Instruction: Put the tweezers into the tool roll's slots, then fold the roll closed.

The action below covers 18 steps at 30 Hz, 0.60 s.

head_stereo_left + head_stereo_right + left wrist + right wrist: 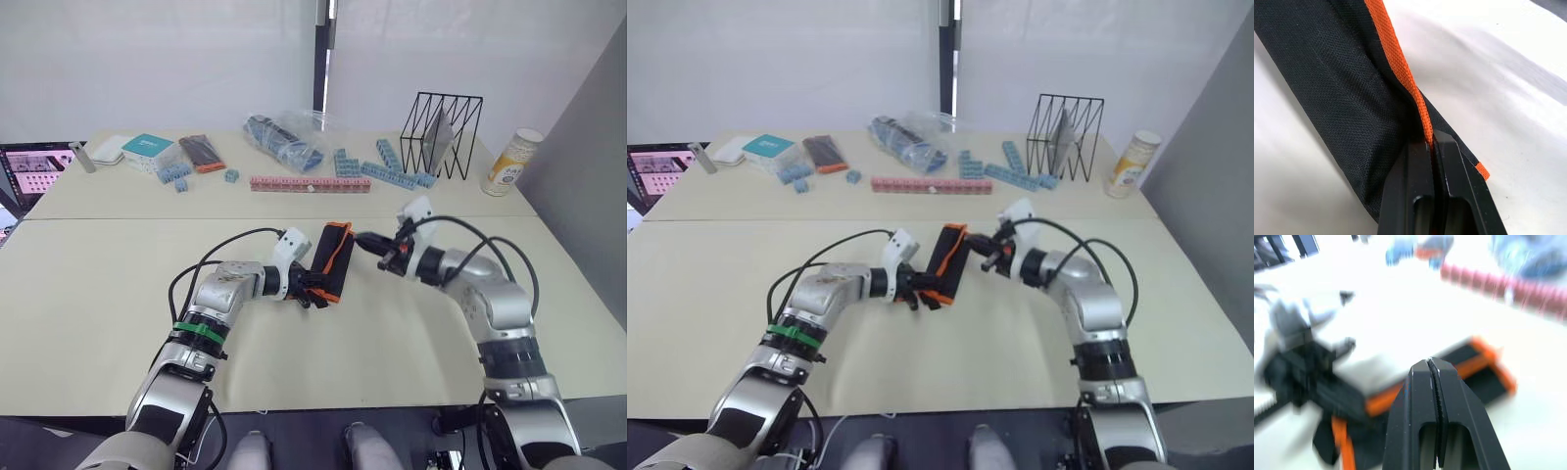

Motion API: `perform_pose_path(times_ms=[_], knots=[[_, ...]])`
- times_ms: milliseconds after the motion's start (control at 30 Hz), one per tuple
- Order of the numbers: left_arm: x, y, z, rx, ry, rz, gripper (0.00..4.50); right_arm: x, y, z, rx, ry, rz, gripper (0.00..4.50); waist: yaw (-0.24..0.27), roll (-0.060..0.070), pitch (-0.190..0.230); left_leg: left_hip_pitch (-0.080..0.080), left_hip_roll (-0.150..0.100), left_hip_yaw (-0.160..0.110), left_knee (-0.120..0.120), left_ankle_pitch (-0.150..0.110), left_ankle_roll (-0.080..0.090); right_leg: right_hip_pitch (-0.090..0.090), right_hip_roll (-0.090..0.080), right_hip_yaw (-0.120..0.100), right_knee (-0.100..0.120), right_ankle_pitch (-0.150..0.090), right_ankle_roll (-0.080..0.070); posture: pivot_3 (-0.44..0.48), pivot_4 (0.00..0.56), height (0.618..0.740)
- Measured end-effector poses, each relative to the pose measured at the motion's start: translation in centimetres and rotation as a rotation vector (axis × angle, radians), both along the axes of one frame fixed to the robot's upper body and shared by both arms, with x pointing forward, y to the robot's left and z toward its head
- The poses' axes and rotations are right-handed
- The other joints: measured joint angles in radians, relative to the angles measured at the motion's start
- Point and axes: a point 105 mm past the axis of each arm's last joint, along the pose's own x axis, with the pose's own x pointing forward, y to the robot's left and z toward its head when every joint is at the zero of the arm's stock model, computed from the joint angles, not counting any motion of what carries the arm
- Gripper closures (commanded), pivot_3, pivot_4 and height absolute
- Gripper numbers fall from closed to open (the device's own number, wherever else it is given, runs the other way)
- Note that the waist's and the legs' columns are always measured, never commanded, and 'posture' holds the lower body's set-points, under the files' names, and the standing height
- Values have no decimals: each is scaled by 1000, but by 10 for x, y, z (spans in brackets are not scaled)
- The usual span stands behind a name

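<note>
Arms reach inward over the cream table (118,294) and meet near its middle, elbows bent and forearms low. My left gripper (306,292) has its fingers pinched together on the roll's (332,260) orange edge, and the roll lies flat on the surface, folded shut. My right gripper (364,239) sits just beside the roll's upper end with both fingers pressed flat together on nothing; whether the tips touch the fabric I cannot tell. Up close the roll is coarse black woven cloth with a ribbed orange tape (1400,73) along its edge. Farther back lie a row of pink blocks (310,183), scattered blue blocks (392,168), a clear bag (286,137) of blue pieces, a black wire rack (443,132), a yellow-labelled can (511,162) whose print I can't read, a teal box (147,147) and a dark packet with an orange end (202,153).
</note>
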Motion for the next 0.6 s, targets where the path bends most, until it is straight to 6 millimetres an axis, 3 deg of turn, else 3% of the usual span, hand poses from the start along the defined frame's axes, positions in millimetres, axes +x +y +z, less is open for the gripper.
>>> perform_pose_path(times_ms=[100,233,333,600], knots=[[0,-4,0,33,-25,-23,4482,11,17,-1,-3,12,3,4500,7,0,-1,-1,0,0,0,0,0,0,0,0,-1,0,0,0,150,737],[-1,-8,1,69,-40,-47,4482,23,30,-28,-72,81,-24,4500,12,1,-2,-1,0,0,0,0,0,0,0,0,-1,0,0,0,150,737],[-2,-11,1,62,-40,-57,3588,27,33,-56,-121,155,-42,4500,17,1,-2,-2,-1,0,0,0,0,0,0,0,-1,0,0,0,150,737],[-8,-11,1,46,-29,-73,1012,29,31,-75,-206,161,-61,4500,8,1,-2,7,0,0,1,1,2,8,0,0,-2,-2,-3,0,150,737]])
